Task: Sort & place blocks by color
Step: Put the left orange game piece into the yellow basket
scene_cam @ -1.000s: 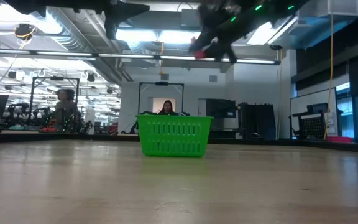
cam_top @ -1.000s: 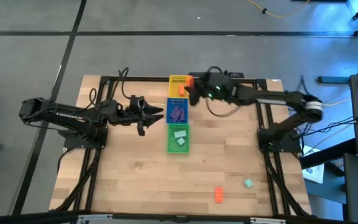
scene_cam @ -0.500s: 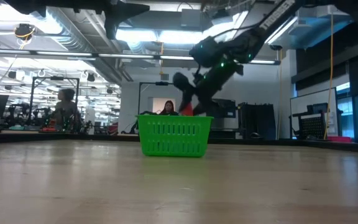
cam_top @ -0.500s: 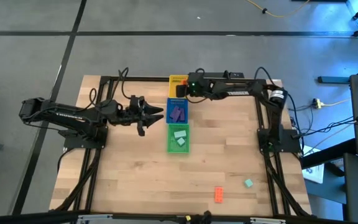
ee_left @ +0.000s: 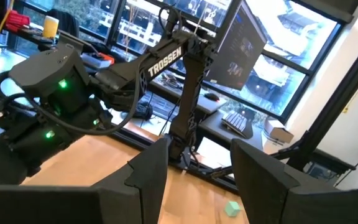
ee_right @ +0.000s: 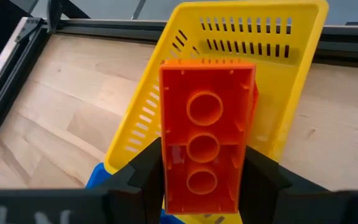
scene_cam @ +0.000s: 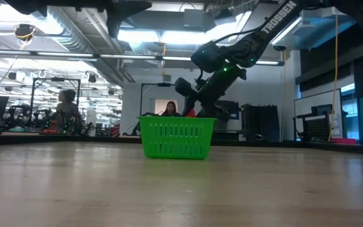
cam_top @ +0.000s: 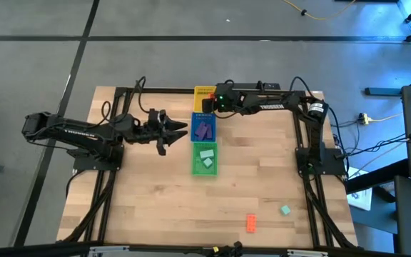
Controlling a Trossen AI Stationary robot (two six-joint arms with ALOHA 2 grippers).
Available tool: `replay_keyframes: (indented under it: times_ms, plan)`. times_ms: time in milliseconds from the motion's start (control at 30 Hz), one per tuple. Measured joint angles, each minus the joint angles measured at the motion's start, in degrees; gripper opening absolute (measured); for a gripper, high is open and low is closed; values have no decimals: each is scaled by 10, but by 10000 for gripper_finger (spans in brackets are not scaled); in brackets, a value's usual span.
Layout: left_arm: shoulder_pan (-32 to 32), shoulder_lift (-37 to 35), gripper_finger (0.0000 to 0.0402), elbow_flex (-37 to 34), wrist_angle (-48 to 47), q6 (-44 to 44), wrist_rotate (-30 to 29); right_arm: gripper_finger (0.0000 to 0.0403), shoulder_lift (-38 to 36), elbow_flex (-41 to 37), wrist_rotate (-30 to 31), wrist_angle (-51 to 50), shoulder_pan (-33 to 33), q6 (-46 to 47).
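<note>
My right gripper [cam_top: 209, 104] hangs over the yellow tray [cam_top: 204, 93] at the far end of the tray row, shut on an orange-red block [ee_right: 207, 140]. In the low view that gripper [scene_cam: 191, 107] slants down behind the green tray [scene_cam: 177, 137]. Two purple blocks lie in the blue tray [cam_top: 196, 118]. Mint blocks [cam_top: 207, 158] lie in the green tray [cam_top: 205, 171]. One orange-red block [cam_top: 250, 223] and one mint block [cam_top: 285, 210] lie flat on the table near its near right corner. My left gripper [cam_top: 179, 128] waits open, left of the blue tray. My right gripper pinches the orange-red block between its two fingers [ee_right: 142, 177], which sit on its two long sides [ee_right: 166, 168] near the wrist-side end. The fingers slant down from the table's right. The block is lifted clear above the yellow tray, its hollow underside toward the wrist camera.
The three trays stand in one row down the table's middle, yellow farthest, green nearest. A black frame [cam_top: 120, 91] runs along the table's edges. The bare wooden table [cam_top: 163, 207] stretches across the near half. People [scene_cam: 67, 104] show in the room far behind.
My right gripper has come down from high above toward the yellow tray and shifted a little toward the table's left, still shut on the orange-red block. In the last half second it has kept almost still.
</note>
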Motion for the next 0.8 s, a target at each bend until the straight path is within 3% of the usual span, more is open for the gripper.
replay_keyframes:
  times_ms: [800]
  plan:
    - [0, 0, 167, 0, 16, -3, 0, 158, 0, 0, -1, 5, -13, 40]
